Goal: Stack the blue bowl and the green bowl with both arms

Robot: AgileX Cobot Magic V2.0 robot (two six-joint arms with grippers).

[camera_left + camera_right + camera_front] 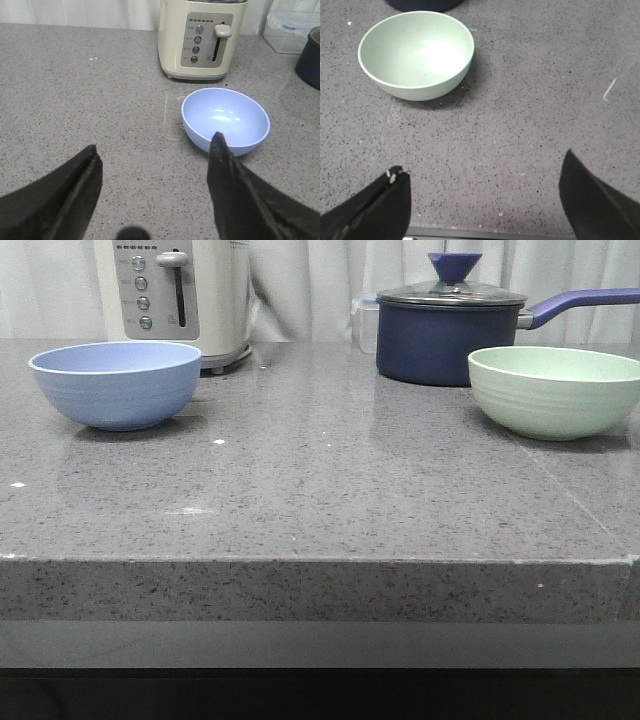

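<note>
While neither arm shows in the front view, each wrist camera catches its own black pincer spread wide over bare stone: the left gripper (155, 155) hangs above the grey speckled desk (320, 510) with nothing between its fingers, and the right gripper (485, 175) does the same above the desk's near edge. Farther in, toward the left edge of the desk, the blue bowl (116, 384) sits upright and empty; in the left wrist view one fingertip (218, 142) overlaps the blue bowl (225, 120) at its rim, though whether it touches cannot be told. Toward the right edge, at roughly the same depth, the green bowl (556, 391) also stands upright and empty, well apart from the blue one; in the right wrist view the green bowl (416, 54) lies clear of both fingers. Beyond the blue bowl, near the far left corner, stands a cream toaster (178, 298) with a grey button panel and lever. Behind the green bowl, close to the far edge, rests a dark navy saucepan (435, 340) under a glass lid (452, 294), its handle pointing to the right, with a clear plastic container (290, 31) just beside it.
</note>
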